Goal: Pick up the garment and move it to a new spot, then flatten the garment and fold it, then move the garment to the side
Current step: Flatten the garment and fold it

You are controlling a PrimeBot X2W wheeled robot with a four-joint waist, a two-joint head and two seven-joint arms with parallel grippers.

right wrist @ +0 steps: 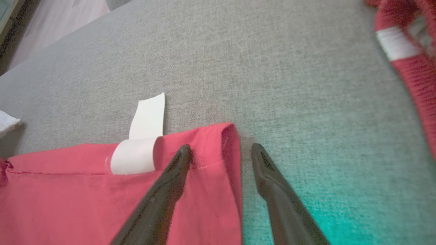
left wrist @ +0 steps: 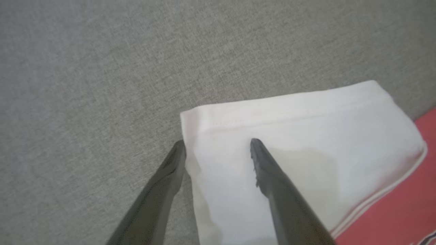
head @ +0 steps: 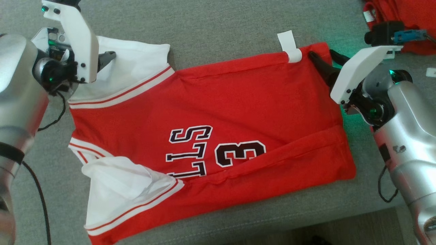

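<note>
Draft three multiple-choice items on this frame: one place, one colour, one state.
1. Where is the white strip label on the red jersey with white sleeves? A) on a sleeve B) over the number C) on the edge beside the right gripper
2. The printed digit 3 is: A) blue B) black, outlined white C) plain white
3. The left gripper is: A) open, straddling a white sleeve at its corner B) shut on the sleeve C) shut on the label
Key: 1 C, the right wrist view shows the label next to that gripper; 2 B, clear in the head view; 3 A, its fingers stand apart, one over the sleeve, one over the grey fabric surface.
</note>
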